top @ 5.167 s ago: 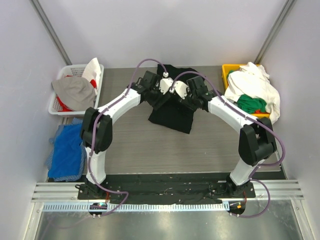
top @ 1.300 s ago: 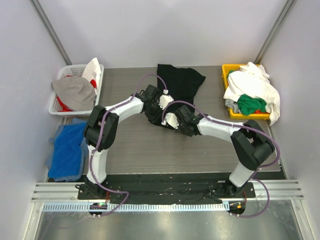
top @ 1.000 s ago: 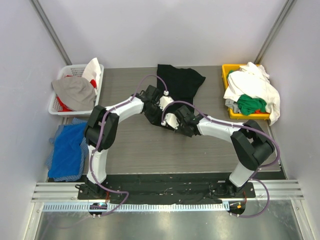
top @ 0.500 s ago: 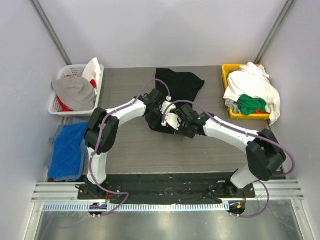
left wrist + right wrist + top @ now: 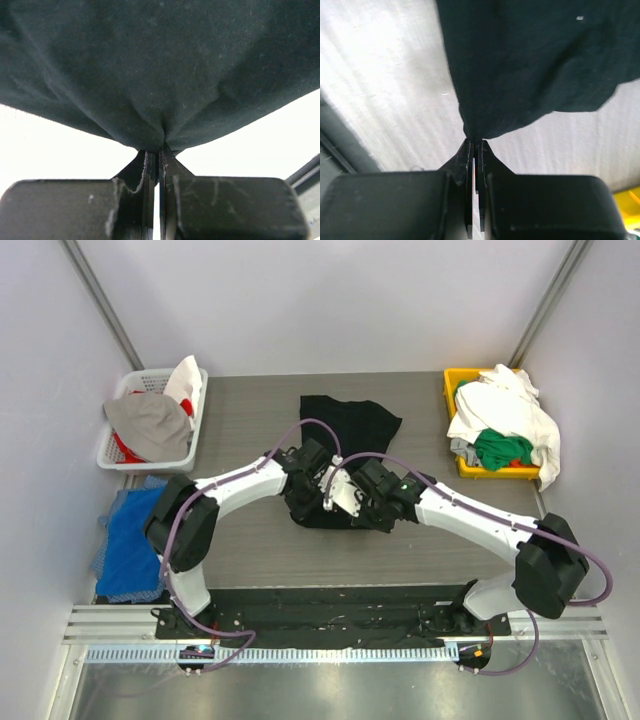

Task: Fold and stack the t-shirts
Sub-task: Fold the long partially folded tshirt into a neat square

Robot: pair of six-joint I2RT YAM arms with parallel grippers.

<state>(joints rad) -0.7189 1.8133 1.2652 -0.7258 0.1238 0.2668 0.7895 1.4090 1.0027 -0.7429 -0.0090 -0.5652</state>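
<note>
Table [image 5: 250, 545]: open surface along near edge and left side. Yellow bin [image 5: 452, 390] at far right corner, white basket [image 5: 118, 455] just beside far left corner. Black t-shirt [image 5: 352, 425] mid-table toward far edge, rumpled, near hem bunched. Left gripper [image 5: 159, 150] and right gripper [image 5: 475, 145] side by side, each pinching that hem.

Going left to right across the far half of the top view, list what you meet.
white basket → black t-shirt → yellow bin
</note>
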